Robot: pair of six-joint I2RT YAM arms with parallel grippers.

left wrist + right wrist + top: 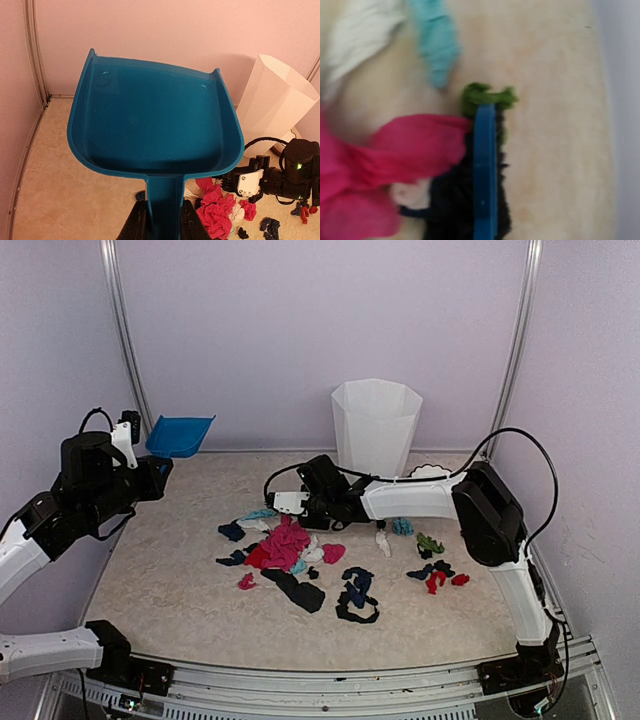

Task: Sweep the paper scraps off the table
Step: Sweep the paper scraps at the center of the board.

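Paper scraps (285, 545) in pink, black, teal, white, green and red lie scattered across the middle of the beige table (150, 590). My left gripper (152, 462) hangs high at the left, shut on the handle of a blue dustpan (150, 120), with its black fingers (137, 222) on either side of the handle. My right gripper (290, 503) reaches across to the far edge of the pile. The right wrist view shows a blue brush (485, 170) with black bristles pressed against a pink scrap (415, 145) and a green scrap (487, 95); its fingers are hidden.
A tall white paper bin (377, 425) stands at the back centre. A white scalloped bowl (430, 472) sits behind the right forearm. Walls and metal rails close the table's sides and back. More scraps (438, 575) lie at the right.
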